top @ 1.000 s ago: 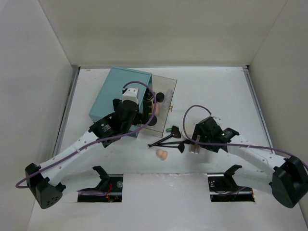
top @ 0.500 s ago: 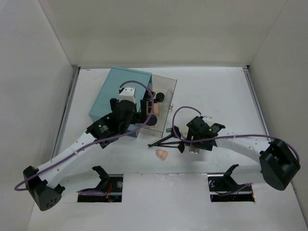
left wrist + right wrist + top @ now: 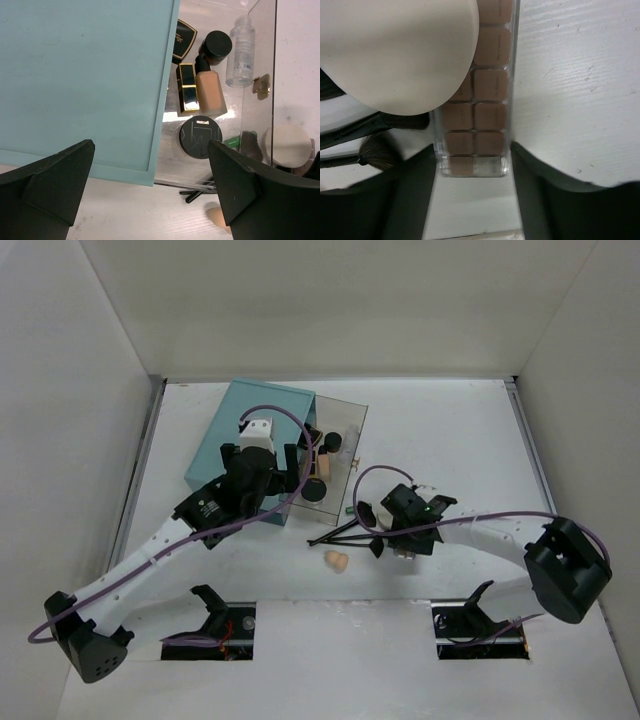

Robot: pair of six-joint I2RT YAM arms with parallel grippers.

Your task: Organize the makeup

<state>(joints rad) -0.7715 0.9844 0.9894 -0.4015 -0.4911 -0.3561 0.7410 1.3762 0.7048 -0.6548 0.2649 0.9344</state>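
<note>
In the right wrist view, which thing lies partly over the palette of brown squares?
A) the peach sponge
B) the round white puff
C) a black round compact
B: the round white puff hides the upper left squares of the palette.

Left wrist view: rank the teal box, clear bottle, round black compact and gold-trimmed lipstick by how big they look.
1. teal box, by far
2. clear bottle
3. round black compact
4. gold-trimmed lipstick
Bottle versus compact is close.
</note>
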